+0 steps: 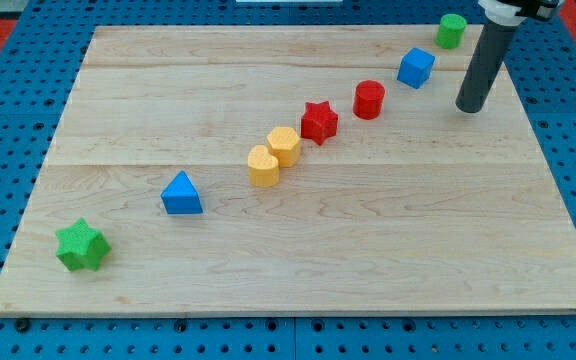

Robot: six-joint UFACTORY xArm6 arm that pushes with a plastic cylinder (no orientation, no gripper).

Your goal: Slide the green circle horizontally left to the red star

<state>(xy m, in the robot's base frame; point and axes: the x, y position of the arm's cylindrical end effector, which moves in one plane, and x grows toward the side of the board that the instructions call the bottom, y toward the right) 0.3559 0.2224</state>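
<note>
The green circle [452,30] stands at the view's top right corner of the wooden board [298,250]. The red star [319,121] lies near the board's middle, well to the left of and below the green circle. My tip [469,107] rests on the board at the right, below the green circle and to the right of the blue cube [416,68]. It touches no block.
A red cylinder [369,99] sits between the red star and the blue cube. A yellow hexagon [284,146] and a yellow heart [263,166] lie left of the star. A blue triangle [181,193] and a green star [81,246] lie toward the bottom left.
</note>
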